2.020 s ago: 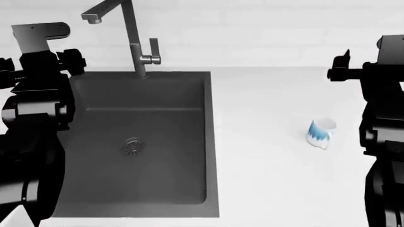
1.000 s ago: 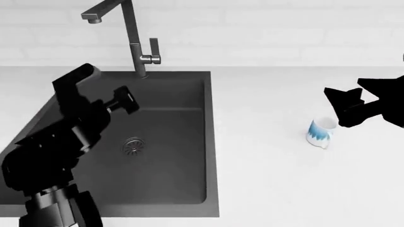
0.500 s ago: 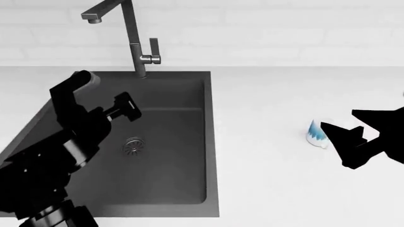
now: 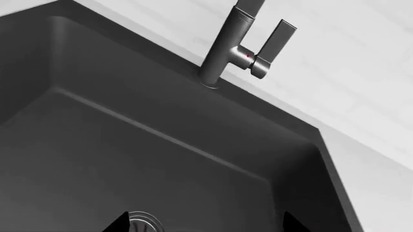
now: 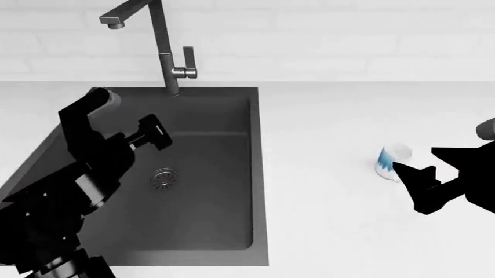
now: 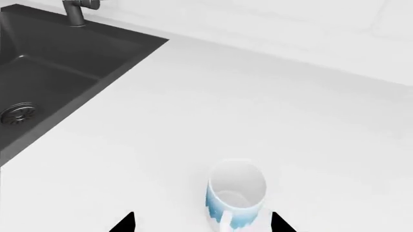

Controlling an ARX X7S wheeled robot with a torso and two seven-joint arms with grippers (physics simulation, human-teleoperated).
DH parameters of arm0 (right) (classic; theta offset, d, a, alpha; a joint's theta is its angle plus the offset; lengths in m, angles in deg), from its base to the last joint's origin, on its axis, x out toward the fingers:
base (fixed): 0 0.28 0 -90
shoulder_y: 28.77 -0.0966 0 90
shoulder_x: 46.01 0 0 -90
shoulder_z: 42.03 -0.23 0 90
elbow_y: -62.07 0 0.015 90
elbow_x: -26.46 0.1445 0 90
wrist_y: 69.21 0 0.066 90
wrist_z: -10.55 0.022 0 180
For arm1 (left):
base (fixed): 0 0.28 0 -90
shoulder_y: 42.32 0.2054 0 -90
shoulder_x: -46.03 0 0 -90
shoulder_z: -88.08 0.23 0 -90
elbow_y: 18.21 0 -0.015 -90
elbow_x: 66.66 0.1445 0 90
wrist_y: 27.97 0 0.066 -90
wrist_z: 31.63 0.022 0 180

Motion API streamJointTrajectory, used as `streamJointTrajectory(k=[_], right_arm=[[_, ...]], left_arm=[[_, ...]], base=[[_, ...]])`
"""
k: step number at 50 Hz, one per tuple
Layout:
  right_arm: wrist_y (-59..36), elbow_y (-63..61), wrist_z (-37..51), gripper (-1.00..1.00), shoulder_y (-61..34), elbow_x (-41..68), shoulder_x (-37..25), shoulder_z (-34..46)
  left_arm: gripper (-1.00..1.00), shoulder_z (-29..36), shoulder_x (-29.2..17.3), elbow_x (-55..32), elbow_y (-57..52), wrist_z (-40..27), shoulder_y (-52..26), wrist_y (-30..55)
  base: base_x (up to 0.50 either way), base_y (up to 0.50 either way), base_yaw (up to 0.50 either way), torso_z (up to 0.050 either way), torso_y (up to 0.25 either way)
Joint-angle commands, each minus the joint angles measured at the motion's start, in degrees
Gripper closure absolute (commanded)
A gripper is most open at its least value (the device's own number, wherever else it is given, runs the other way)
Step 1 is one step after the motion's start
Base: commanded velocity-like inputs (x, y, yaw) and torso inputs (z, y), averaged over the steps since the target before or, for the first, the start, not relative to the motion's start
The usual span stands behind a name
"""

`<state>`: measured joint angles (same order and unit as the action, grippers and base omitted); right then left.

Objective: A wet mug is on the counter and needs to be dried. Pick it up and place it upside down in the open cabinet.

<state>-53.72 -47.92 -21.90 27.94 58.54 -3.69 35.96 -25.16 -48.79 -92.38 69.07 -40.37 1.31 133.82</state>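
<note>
The small white mug with a jagged light-blue band stands upright on the white counter, right of the sink. In the right wrist view the mug shows its open top, with its handle facing the camera. My right gripper is open and sits just in front of the mug. In the right wrist view the mug lies between the two fingertips of the right gripper, apart from both. My left gripper is open and empty over the sink; it also shows in the left wrist view. The cabinet is out of view.
The dark grey sink basin with a round drain fills the left of the counter. The grey faucet rises at its back edge, before a white brick wall. The left wrist view shows the faucet base.
Both arms swung in from the sides. The left arm came over the sink. The right gripper dropped to the mug's near right side and has shifted a little since half a second ago.
</note>
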Motion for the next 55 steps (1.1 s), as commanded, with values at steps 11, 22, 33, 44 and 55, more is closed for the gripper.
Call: streamJointTrajectory(k=[11,22,33,44,55], right_arm=[[7.4,10.6,3.6,-1.0,-3.6,-6.2,3.4,7.6],[12.1,17.6,3.8,-1.0,-6.0,-9.1,6.3,13.0],[16.4,24.6,4.3,-1.0,-7.7,-11.9,9.3,17.3],[19.8,21.4,6.4,1.0,-4.1,-13.1,10.9,18.3],[15.9,-19.6,16.3,1.0,1.1,-12.5,5.4,5.7]], left_arm=[[-1.0,0.3,-0.5,-1.4,0.1,-0.6,0.5,-0.5],[-1.0,0.4,-0.6,-2.3,-0.5,-1.0,1.2,-0.5],[-1.0,0.3,-0.8,-3.0,-0.3,-1.2,1.5,-0.8],[-1.0,0.3,-0.8,-3.9,-0.8,-1.6,2.1,-0.7],[-1.0,0.7,-0.8,-6.9,-5.1,-1.6,3.3,3.3]], base=[[0.0,0.0,0.0,0.0,0.0],[0.0,0.0,0.0,0.0,0.0],[0.0,0.0,0.0,0.0,0.0],[0.0,0.0,0.0,0.0,0.0],[0.0,0.0,0.0,0.0,0.0]])
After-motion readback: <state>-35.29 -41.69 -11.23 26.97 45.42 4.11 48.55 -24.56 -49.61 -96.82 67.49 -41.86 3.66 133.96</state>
